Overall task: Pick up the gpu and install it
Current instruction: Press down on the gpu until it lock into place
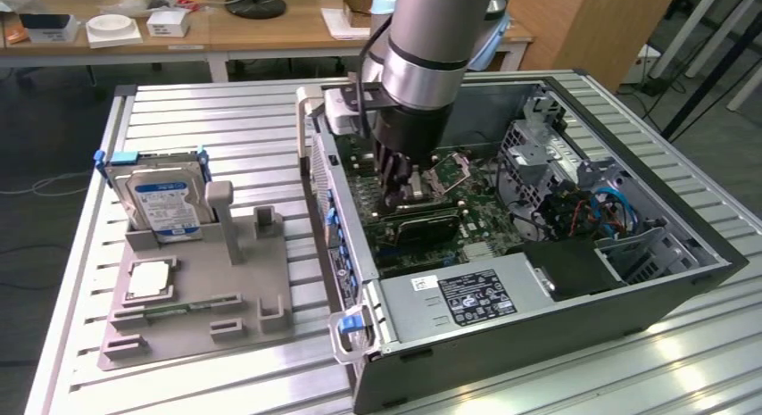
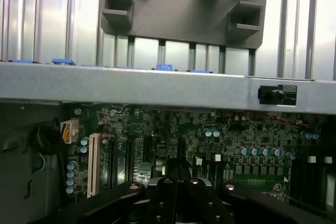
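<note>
Gripper (image 1: 399, 194) down inside the open computer case (image 1: 619, 281), fingers closed together. Tips right over the motherboard (image 2: 236, 135) slots.

- The grey and silver tubular robot arm (image 1: 431, 40) comes down from the top of the exterior view, standing nearly upright with only a slight lean.
- Its lower section, a black cylindrical wrist (image 1: 411, 128), carries a small dark bracket on the side towards the exterior view's left.
- The black two-fingered gripper (image 1: 397, 188) points straight down, its jaws drawn fully together.
- In the wrist view, the gripper's black linkages and bolts (image 2: 178, 195) meet at the centre, fingers closed tight.
</note>
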